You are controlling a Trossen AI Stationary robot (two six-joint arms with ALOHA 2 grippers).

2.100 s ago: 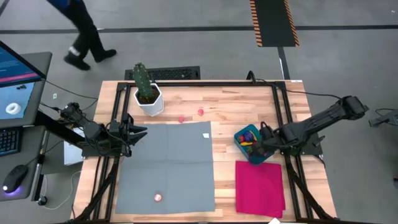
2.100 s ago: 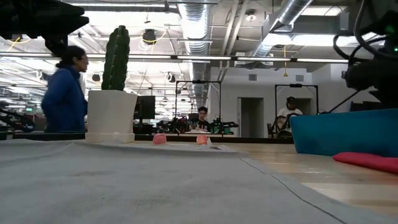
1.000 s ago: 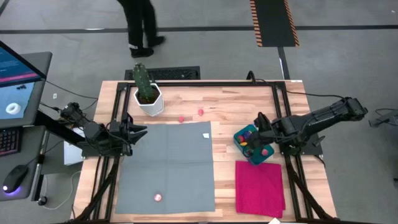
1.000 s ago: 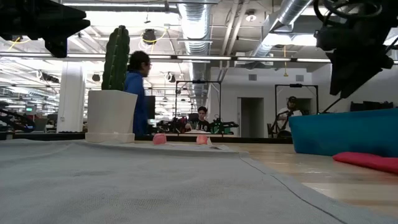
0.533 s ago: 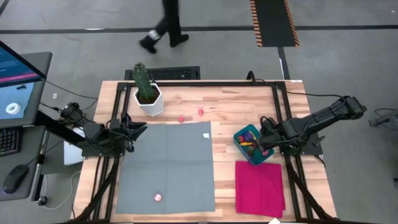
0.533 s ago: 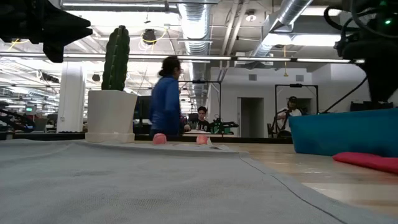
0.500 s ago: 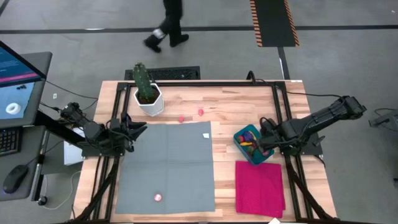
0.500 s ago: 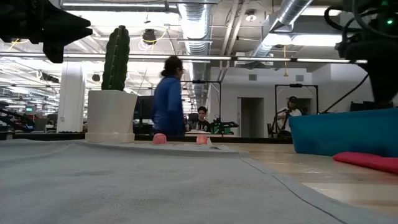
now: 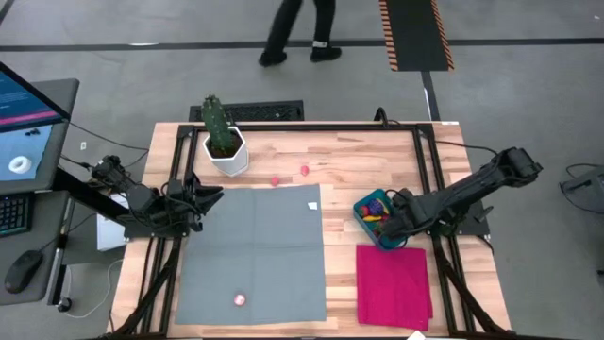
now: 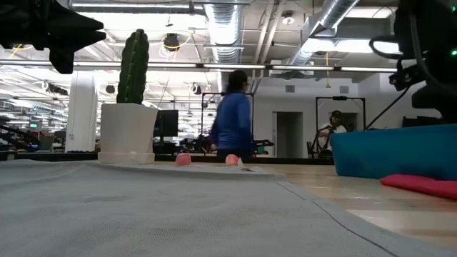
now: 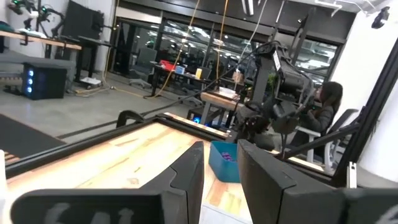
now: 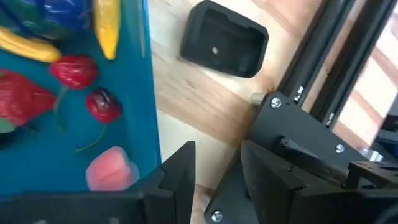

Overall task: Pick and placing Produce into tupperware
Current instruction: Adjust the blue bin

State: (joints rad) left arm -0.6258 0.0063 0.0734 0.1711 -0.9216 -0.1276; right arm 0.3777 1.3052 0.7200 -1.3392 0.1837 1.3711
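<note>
Right gripper (image 9: 393, 210) released, dipped over teal tub (image 9: 370, 227) near right edge | pink piece (image 12: 111, 172) now inside, we judge it delivered | left gripper (image 9: 206, 197) released, waiting at left edge.

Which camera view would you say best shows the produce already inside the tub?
The right wrist view: produce lies plainly in the teal tub. High view shows only a small heap; the low view shows the wall; left wrist, a distant glimpse.

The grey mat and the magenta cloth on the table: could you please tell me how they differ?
The grey mat is far larger than the magenta cloth. The mat lies mid-table with a small pink piece of produce on it; the cloth, below the teal tub, carries nothing. Both lie flat.
</note>
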